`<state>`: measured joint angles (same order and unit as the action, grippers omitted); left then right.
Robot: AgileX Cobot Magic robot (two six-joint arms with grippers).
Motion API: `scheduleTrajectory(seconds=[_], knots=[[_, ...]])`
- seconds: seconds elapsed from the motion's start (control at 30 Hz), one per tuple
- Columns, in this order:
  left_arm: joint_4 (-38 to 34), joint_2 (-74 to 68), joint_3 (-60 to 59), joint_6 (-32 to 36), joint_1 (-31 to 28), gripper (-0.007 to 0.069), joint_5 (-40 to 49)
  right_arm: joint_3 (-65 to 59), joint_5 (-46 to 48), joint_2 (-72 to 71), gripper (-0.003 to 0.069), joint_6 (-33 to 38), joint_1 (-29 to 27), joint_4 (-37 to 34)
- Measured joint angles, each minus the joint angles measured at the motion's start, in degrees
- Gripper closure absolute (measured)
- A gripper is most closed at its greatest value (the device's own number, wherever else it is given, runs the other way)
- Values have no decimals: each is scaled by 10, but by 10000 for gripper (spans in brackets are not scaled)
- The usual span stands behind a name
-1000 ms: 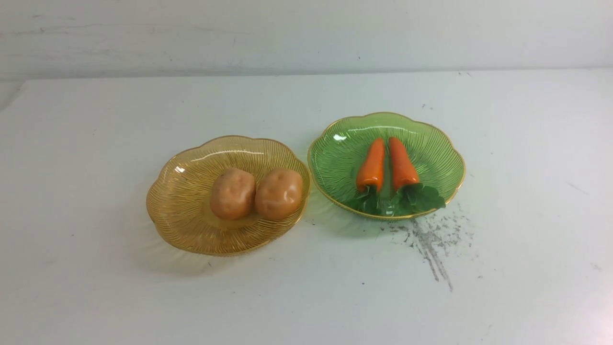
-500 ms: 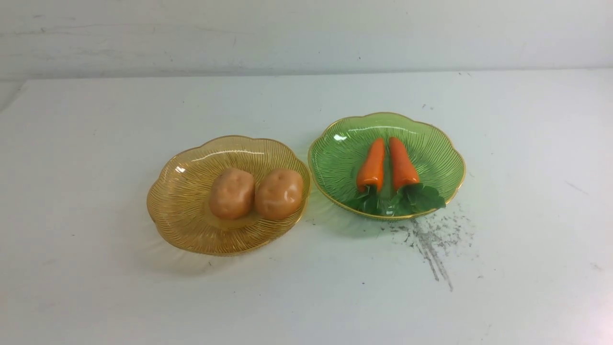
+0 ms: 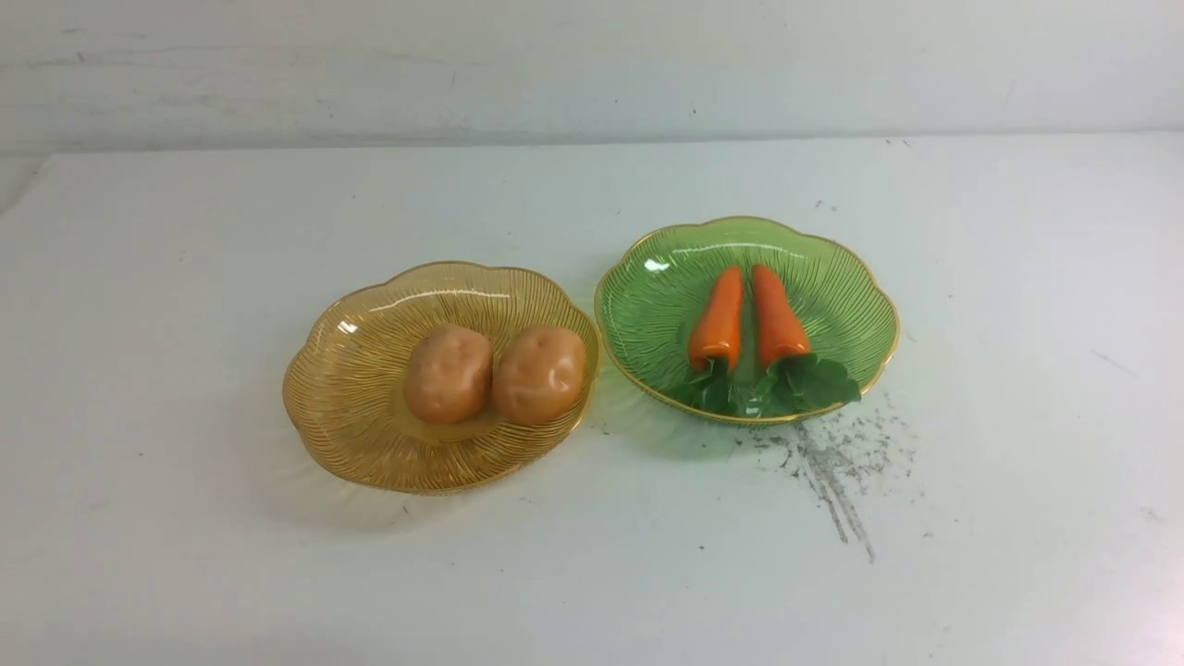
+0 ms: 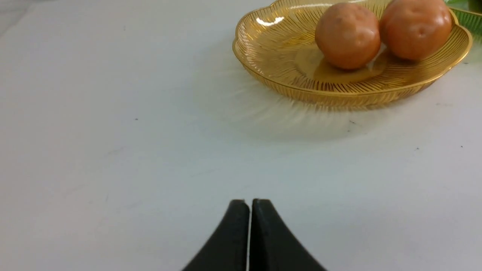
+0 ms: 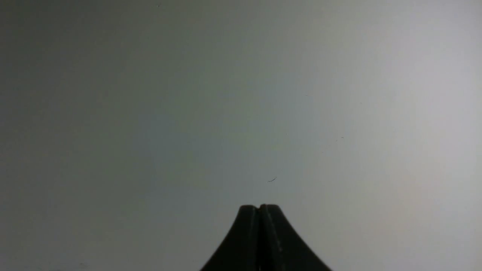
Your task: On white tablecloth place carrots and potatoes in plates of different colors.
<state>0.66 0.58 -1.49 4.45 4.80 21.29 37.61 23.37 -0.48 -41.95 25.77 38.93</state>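
Note:
Two tan potatoes [image 3: 449, 373] [image 3: 539, 373] lie side by side in the amber plate [image 3: 351, 388] on the white tablecloth [image 3: 185, 277]. Two orange carrots [image 3: 719, 319] [image 3: 775, 316] with green tops lie in the green plate [image 3: 647, 296] to its right. Neither arm shows in the front view. In the left wrist view my left gripper [image 4: 250, 203] is shut and empty over bare cloth, well short of the amber plate [image 4: 263, 56] and its potatoes [image 4: 347, 35]. My right gripper [image 5: 260, 207] is shut and empty, with only cloth before it.
A patch of dark grey scuff marks [image 3: 828, 462] stains the cloth just in front of the green plate. A pale wall [image 3: 592, 65] closes the far edge of the table. The two plates nearly touch at their rims.

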Motion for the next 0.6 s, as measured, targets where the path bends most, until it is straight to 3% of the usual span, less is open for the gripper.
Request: scheduleTrajectory(seconds=[0.6], knots=[[0, 0, 0, -1, 0, 628, -3, 0, 0, 0, 669, 0, 0, 0]])
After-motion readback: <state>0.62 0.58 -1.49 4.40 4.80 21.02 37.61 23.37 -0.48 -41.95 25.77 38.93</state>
